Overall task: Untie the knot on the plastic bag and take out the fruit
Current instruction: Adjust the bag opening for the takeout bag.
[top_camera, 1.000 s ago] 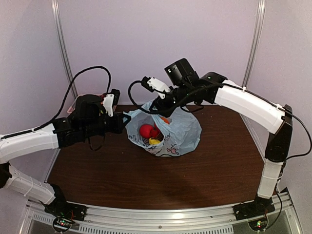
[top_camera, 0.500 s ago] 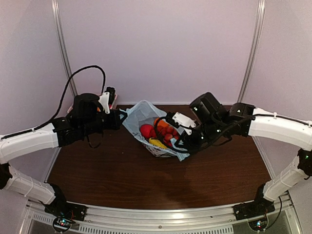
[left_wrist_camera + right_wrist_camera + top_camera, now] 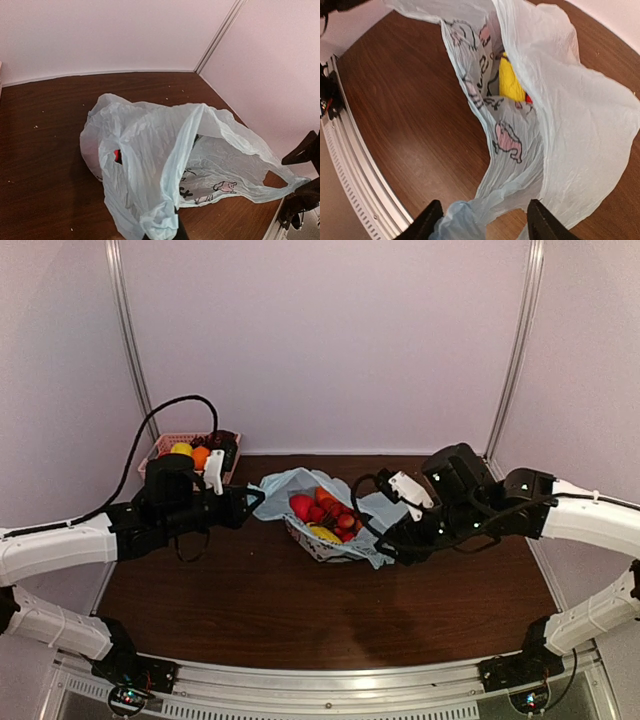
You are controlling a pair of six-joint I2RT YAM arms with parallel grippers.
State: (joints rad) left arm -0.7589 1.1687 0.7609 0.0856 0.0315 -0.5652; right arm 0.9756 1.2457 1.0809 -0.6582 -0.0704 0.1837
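The light blue plastic bag (image 3: 372, 510) stands on the table with its mouth spread wide. Fruit shows inside it: a red round piece (image 3: 299, 506), red berries (image 3: 340, 516) and a yellow piece (image 3: 322, 534). My left gripper (image 3: 250, 503) is shut on the bag's left handle loop (image 3: 162, 220) well above the table. My right gripper (image 3: 387, 543) stands open at the bag's right side, and a bunched handle (image 3: 470, 217) lies loose between its fingers (image 3: 427, 222). The yellow piece (image 3: 510, 80) shows through the mouth. No knot shows in any view.
A pink lattice basket (image 3: 158, 448) stands at the back left corner, holding a yellow piece (image 3: 181, 450) and an orange one (image 3: 200, 456). The table's front rail (image 3: 355, 165) runs along its near edge. Walls close in the back and right.
My right arm came down a little from above the bag to its right side, and its jaws shut, then opened. The bag sank and spread open. My left arm dropped a little, still gripping.
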